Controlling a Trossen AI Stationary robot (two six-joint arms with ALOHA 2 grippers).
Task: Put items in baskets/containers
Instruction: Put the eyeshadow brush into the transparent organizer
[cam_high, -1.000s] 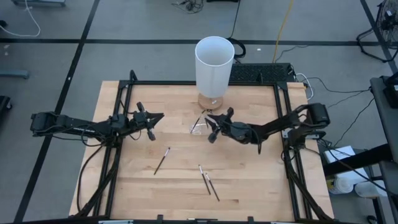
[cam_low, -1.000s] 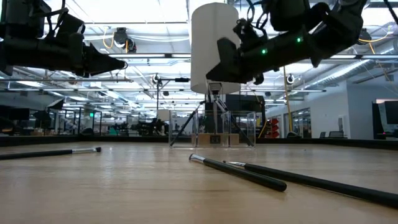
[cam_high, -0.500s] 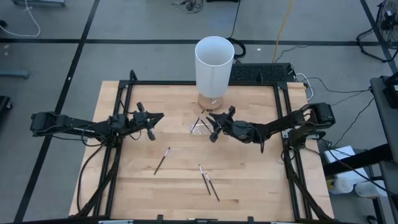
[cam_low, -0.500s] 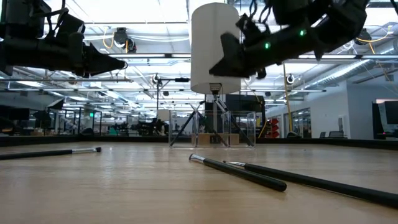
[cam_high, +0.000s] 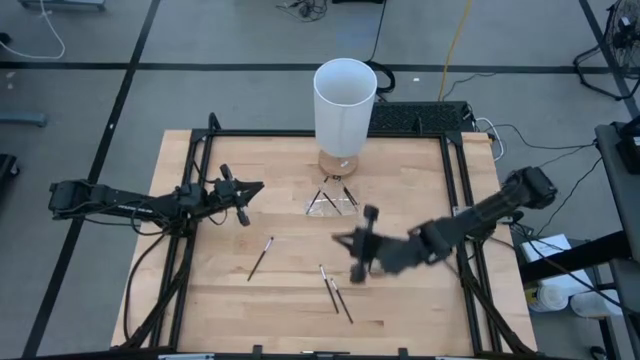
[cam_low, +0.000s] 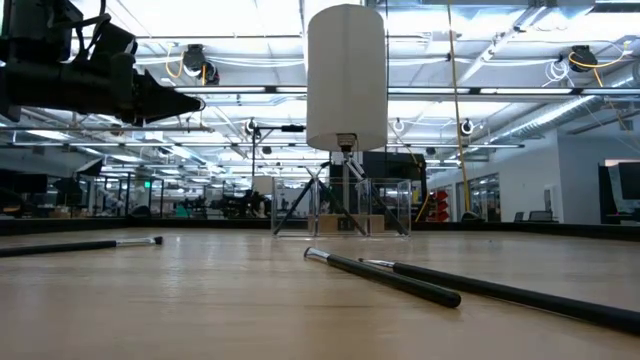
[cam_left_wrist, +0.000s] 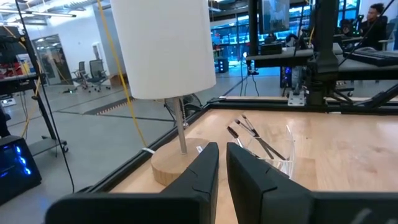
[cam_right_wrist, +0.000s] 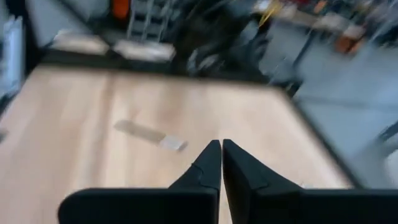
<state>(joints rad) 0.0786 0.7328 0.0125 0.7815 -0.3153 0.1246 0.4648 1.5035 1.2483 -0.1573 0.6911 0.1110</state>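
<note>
High view: wooden table (cam_high: 400, 310) on grey floor, three sticks (cam_high: 259, 258) loose, others in the clear container (cam_high: 329, 201).
Right gripper (cam_high: 343, 240), jaws together and empty, has swung from the container toward mid-table; left gripper (cam_high: 254, 187), nearly closed, unchanged.

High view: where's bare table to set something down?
Free: the near left corner of the table, below the lone stick, and the far right corner beside the lamp. Crowded: around the clear container, and near centre, where the right gripper hangs beside two sticks.
</note>
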